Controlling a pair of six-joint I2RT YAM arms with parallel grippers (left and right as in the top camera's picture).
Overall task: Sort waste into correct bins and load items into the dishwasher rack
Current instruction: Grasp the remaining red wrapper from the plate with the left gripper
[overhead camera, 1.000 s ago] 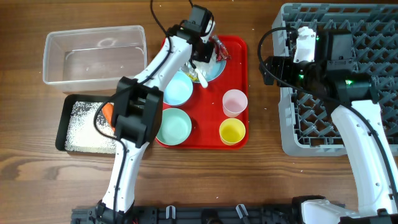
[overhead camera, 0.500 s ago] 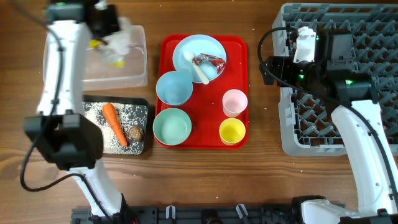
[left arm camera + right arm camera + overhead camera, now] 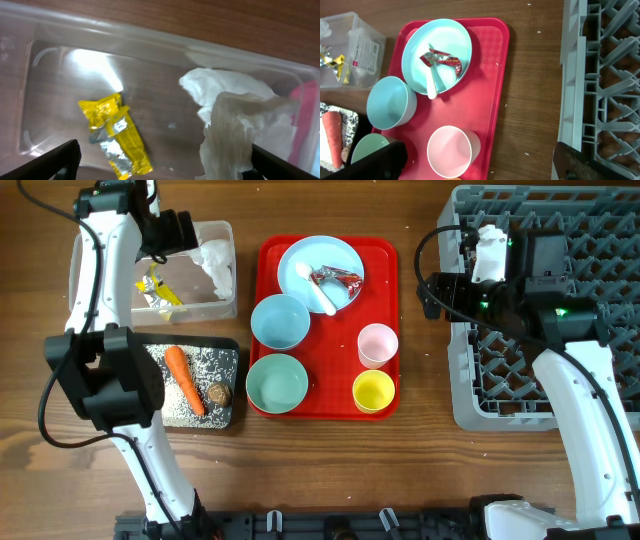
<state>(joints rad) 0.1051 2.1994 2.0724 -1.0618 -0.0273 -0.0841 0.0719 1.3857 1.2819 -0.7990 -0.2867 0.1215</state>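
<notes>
Fingers of the left gripper [image 3: 167, 162] are spread wide with white tissue between them, clinging to the right one; in the left wrist view only their 2 dark tips show at the bottom corners. It hangs over the clear tub [image 3: 100, 250] at the far left corner of the desk. Inside the tub, a yellow wrapper [image 3: 117, 135] with a silver lining lies flat on the floor, and a crumpled white tissue [image 3: 235, 115] is piled against the tub's right end, apart from the wrapper.

Toward the near edge, just beside the tub, sits the black tray [image 3: 238, 385]. It holds loose rice grains [image 3: 205, 360], an orange carrot [image 3: 183, 378] lying on them, and a small brown lump [image 3: 219, 394] just right of the carrot's near end.

The right gripper [image 3: 487, 162] is also spread wide but empty, over the bare wood between the red tray [image 3: 388, 310] at the desk's middle and the grey dishwasher rack [image 3: 600, 330] along the right edge.

On the red tray, a light blue plate [image 3: 300, 255] lies at the far end, carrying a red wrapper [image 3: 335, 277] and a white spoon [image 3: 318, 292] that touch each other. Nearer are 2 bowls, a light blue bowl [image 3: 280, 320] and a pale teal bowl [image 3: 278, 383], and to their right a pink cup [image 3: 377, 343] and a yellow cup [image 3: 374, 391], both upright. I cannot tell whether the rack holds any dish, since the right arm covers part of it.
</notes>
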